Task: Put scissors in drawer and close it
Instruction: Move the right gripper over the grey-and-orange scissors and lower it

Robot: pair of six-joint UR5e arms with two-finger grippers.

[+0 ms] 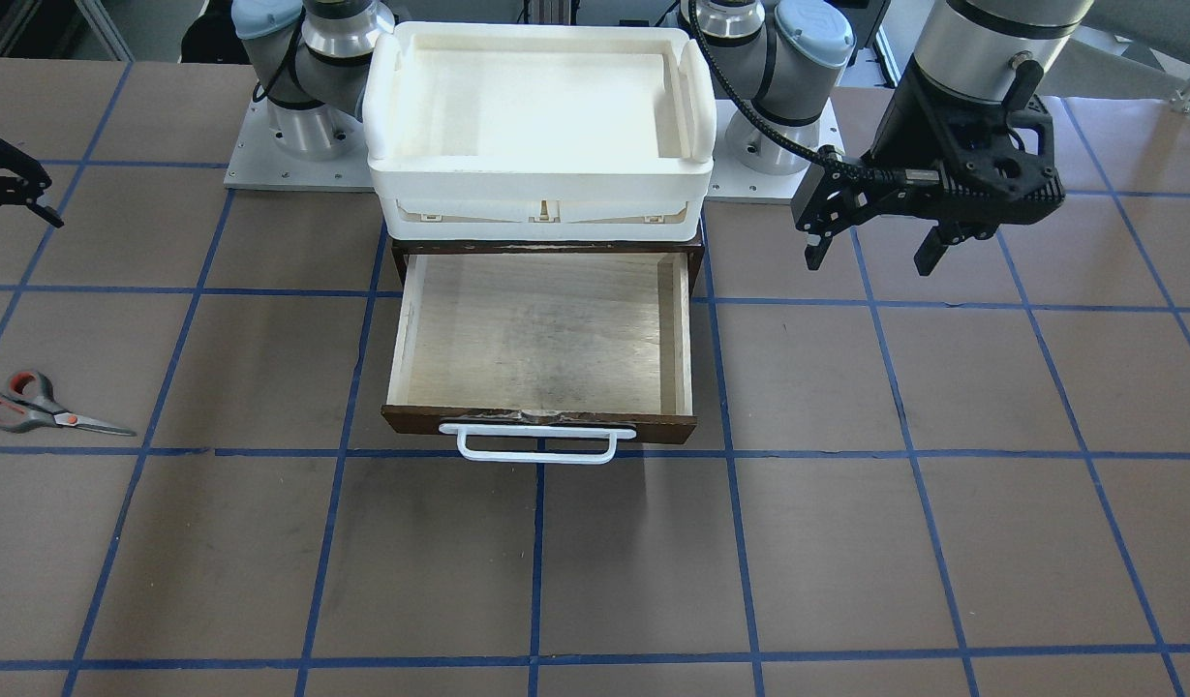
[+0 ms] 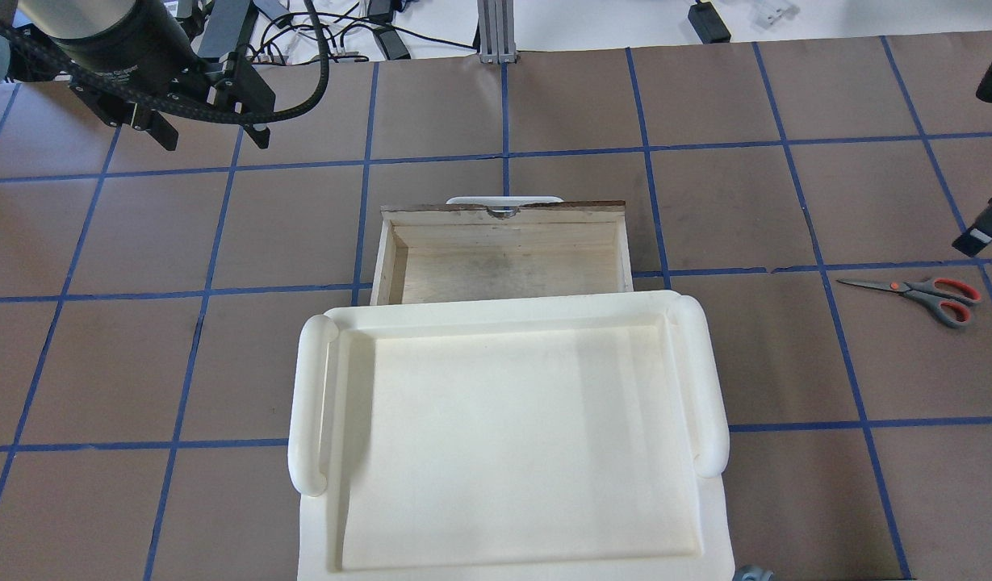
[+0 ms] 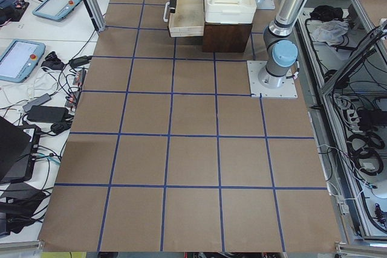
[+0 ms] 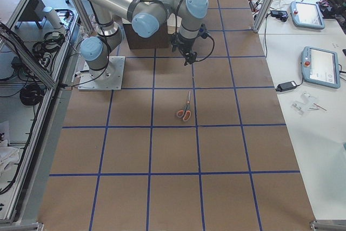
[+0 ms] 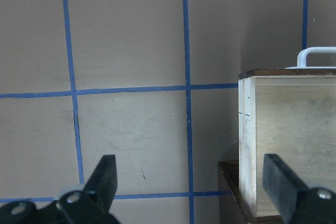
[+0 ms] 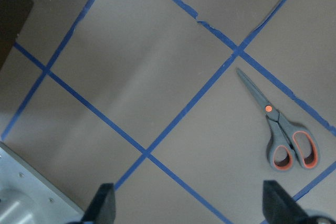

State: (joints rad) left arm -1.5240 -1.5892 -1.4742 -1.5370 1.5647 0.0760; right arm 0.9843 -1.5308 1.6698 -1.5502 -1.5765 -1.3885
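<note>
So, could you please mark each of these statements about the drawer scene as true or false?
1. The drawer is pulled open and empty. True.
2. The scissors lie in the white tray. False: they lie on the table on the robot's right side, and the white tray holds nothing.
3. The left gripper is shut on the scissors. False: it is open and empty, off to the drawer's side.
4. The scissors' blades are closed together. True.
5. The right gripper is open. True.
</note>
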